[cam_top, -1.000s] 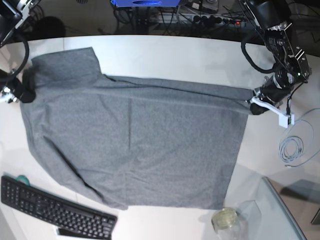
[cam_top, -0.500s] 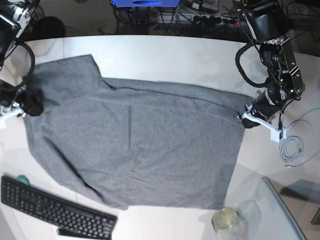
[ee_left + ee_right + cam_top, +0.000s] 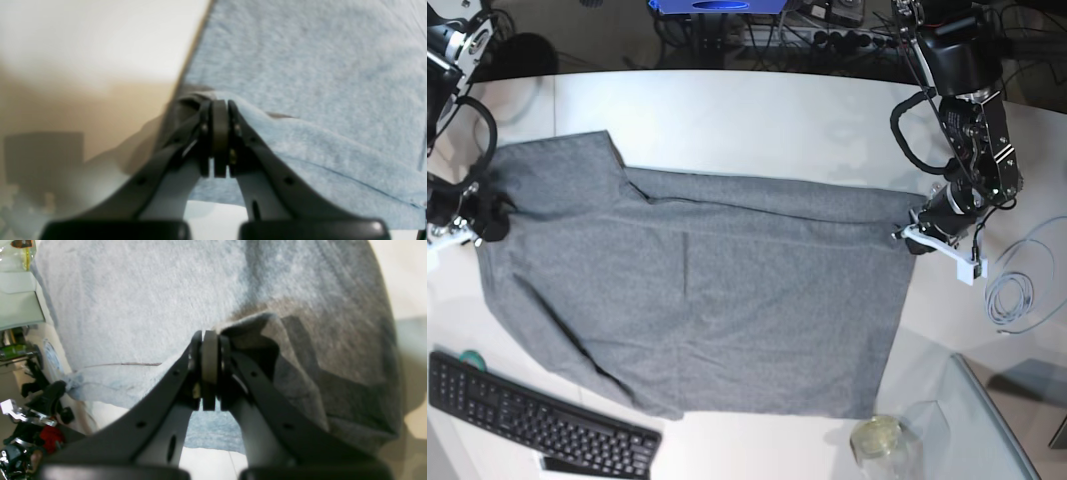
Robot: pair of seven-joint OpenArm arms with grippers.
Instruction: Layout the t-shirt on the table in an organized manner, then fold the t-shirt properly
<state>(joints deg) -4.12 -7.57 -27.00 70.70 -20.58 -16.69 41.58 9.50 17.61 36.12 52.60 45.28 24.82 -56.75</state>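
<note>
We have one t-shirt (image 3: 697, 290) spread over the middle of the one table (image 3: 757, 110), and we take the step in hand to be the laying-out, not yet the folding. We count two grippers, both clamped on cloth: the left gripper (image 3: 914, 232) pinches the shirt's edge at the corner farthest from the keyboard (image 3: 532, 415), its jaws pressed together on a raised ridge of fabric, and the right gripper (image 3: 489, 217) is closed on a bunched fold at the opposite edge, the side above the keyboard. The fabric between them looks fairly taut along the far edge, with a diagonal crease near the keyboard side. In our judgement the next move calls for setting the held edges flat on the table and letting go. Near the shirt's edge beyond the keyboard's end stands one jar (image 3: 877, 440); beyond the left gripper lies one coiled cable (image 3: 1012, 298).
</note>
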